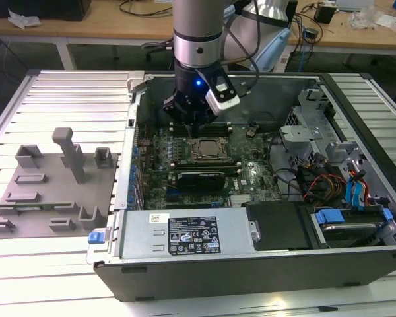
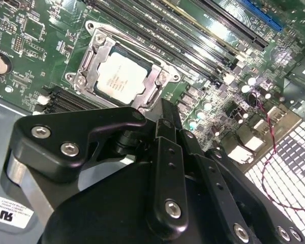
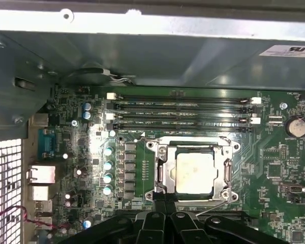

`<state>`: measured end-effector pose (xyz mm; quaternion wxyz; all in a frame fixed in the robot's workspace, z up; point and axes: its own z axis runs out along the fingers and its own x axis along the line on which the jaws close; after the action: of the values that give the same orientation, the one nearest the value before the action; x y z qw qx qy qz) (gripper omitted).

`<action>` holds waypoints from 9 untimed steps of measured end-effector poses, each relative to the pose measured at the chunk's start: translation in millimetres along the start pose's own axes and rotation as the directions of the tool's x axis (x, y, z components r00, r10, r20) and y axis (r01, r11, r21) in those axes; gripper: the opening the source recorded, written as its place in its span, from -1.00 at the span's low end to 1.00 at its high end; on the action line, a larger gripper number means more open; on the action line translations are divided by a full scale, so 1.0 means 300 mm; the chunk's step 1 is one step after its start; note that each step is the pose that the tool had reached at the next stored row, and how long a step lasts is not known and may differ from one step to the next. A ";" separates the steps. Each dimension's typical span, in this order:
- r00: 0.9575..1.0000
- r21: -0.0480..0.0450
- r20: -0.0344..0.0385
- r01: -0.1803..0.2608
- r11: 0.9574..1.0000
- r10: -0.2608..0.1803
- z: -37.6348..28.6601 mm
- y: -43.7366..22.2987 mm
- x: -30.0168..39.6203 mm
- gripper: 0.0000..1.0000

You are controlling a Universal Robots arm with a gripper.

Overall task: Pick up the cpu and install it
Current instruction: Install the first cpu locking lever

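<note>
The cpu [image 1: 206, 148] [image 2: 122, 76] [image 3: 194, 173], a flat square chip with a pale silver top, lies flat inside the metal socket frame [image 3: 162, 168] on the green motherboard [image 1: 158, 168]. The frame's latch plate is down around the chip, whose top shows through its window. My gripper [image 1: 193, 129] [image 2: 165, 109] [image 3: 166, 203] hangs inside the computer case, just above the socket's edge and a little off the chip. Its black fingers are pressed together with nothing between them, and they do not touch the chip.
Dark memory slots [image 3: 183, 109] run beside the socket. The case walls [image 1: 135, 125] close in the board. A power supply [image 1: 185, 234] sits at the front, with drive cages and cables [image 1: 330, 178] on the exterior view's right. A grey fixture plate [image 1: 46, 191] lies outside on the exterior view's left.
</note>
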<state>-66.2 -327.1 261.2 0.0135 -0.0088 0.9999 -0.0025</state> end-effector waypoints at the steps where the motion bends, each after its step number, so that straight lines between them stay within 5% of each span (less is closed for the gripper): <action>1: 1.000 0.000 0.000 0.000 1.000 0.000 -0.005 0.000 0.000 -0.79; 7: 1.000 -0.021 0.000 -0.001 1.000 0.001 -0.008 0.000 0.020 -0.79; 9: 1.000 -0.023 0.000 -0.001 1.000 0.001 -0.009 0.001 0.073 -0.79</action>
<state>-88.1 -327.1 263.1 0.0136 -0.0086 0.9998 0.0090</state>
